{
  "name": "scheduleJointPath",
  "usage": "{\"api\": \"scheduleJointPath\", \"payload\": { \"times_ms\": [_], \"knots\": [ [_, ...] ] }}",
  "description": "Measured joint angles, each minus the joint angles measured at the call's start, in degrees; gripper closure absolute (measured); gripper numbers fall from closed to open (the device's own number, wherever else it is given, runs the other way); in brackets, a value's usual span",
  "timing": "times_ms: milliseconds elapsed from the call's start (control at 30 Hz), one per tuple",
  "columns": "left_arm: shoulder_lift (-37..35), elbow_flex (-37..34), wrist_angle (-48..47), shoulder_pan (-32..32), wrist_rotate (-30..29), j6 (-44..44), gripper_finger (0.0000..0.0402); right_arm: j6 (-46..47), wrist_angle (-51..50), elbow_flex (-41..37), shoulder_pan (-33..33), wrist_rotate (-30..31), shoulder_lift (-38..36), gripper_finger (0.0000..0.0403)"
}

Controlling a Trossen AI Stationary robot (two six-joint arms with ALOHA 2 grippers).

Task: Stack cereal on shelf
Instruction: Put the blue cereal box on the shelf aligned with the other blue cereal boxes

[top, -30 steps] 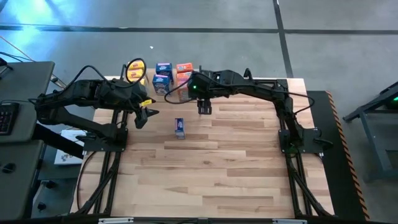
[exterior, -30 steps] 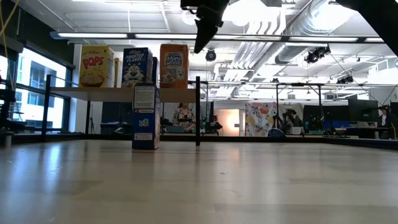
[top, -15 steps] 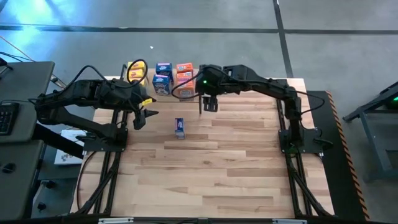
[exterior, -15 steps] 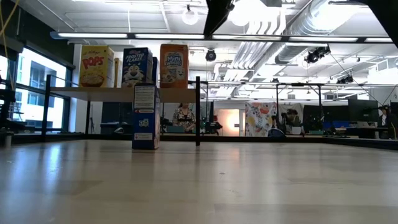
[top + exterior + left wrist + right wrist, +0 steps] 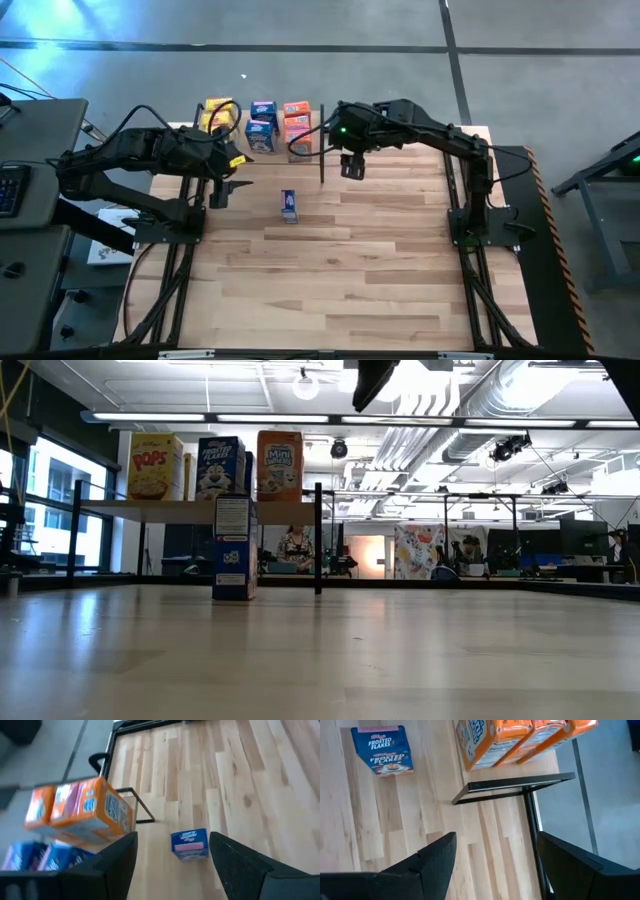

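The right tool [image 5: 353, 166] hangs above the counter [image 5: 380, 260] with its fingers [image 5: 437, 855] spread wide and nothing between them. Just beside it is the shelf [image 5: 300, 148] with its black corner post, and orange cereal boxes [image 5: 520, 735] stand on the shelf's near end. A single blue cereal box [image 5: 289, 205] stands upright on the counter, forward of this tool and toward the other arm, apart from the shelf.

The left tool [image 5: 222, 188] is also in the air, fingers [image 5: 245, 865] parted and empty. The lone blue box sits on the counter ahead of it, between its two fingers in its wrist view, not touched. Yellow boxes [image 5: 217, 110], blue boxes [image 5: 262, 120] and orange ones fill the shelf beyond.
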Motion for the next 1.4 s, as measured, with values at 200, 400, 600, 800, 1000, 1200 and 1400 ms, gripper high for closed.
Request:
{"api": "scheduleJointPath", "payload": {
  "times_ms": [200, 400, 600, 800, 1000, 1200, 1400],
  "knots": [
    [2.15, 0.0, 0.64, -0.02, 1.63, 11.52, 0.0163, 0.37, -1.27, 0.02, 0.58, -0.02, -1.19, 0.0134],
    [6.26, 0.0, 1.77, 0.0, 1.74, 21.74, 0.0163, 0.87, -1.84, 0.02, 2.24, 0.17, -2.82, 0.0134],
    [10.94, 0.0, 1.68, -0.02, 2.8, 28.13, 0.0163, 1.77, -2.85, 0.02, 3.49, 0.28, -4.91, 0.0134],
    [14.44, 0.0, 1.33, -0.02, 7.51, 33.03, 0.0163, 4.15, -3.15, 0.02, 3.76, 0.38, -7.08, 0.0134],
    [17.08, 0.0, 1.3, -0.04, 6.67, 33.9, 0.0163, 4.72, -3.59, 0.02, 3.74, 0.48, -8.06, 0.0134],
    [17.97, 0.0, 1.73, -0.02, 4.02, 33.28, 0.0163, 4.91, -3.91, 0.02, 3.74, 0.47, -8.06, 0.0134],
    [17.9, 0.0, 1.75, -0.02, 4.53, 32.81, 0.0163, 6.53, -3.91, 0.02, 3.74, 0.47, -8.04, 0.0134]
  ]
}}
